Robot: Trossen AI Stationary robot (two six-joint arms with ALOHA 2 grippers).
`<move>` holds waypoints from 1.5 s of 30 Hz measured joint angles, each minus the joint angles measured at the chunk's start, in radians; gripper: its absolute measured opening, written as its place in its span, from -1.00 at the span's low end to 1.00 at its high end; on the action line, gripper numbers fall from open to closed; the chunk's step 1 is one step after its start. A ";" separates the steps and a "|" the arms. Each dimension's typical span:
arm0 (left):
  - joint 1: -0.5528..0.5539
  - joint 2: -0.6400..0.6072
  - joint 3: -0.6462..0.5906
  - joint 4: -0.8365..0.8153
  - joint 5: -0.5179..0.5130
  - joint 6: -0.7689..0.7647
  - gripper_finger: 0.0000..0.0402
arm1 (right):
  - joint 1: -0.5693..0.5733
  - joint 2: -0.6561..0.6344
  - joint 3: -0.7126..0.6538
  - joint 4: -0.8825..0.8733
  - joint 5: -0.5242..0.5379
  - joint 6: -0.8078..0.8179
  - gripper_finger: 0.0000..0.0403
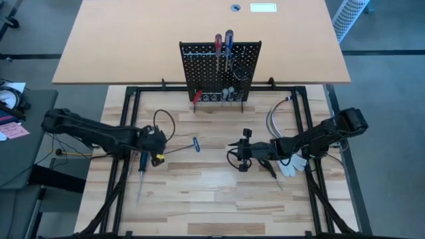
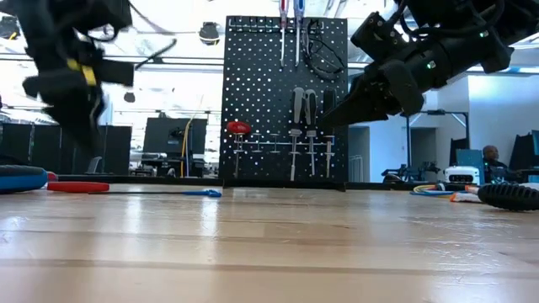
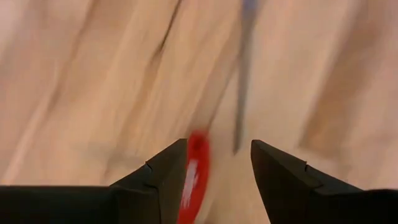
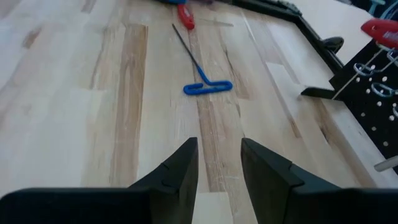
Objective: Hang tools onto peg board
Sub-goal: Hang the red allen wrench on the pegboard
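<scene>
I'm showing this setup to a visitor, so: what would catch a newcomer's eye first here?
Probably the black peg board standing upright at the table's far edge, with a red and a blue screwdriver already hung on it. Next, the blue T-handled tool lying alone mid-table between the arms. Then the left gripper, open above a red-handled screwdriver on the wood, while the right gripper waits open on the right.

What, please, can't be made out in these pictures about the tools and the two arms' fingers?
- Left wrist view: motion blur smears the red handle between the left fingers; contact can't be judged.
- High view: the left gripper covers the top of the blue-handled screwdriver.
- High view: tools on the peg board overlap and are too small to identify.
- Right wrist view: the right fingers stand apart, nothing between them.
</scene>
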 joint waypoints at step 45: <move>0.362 0.730 0.378 0.137 0.053 0.916 -0.37 | -0.001 0.000 0.000 0.011 -0.001 0.000 -0.37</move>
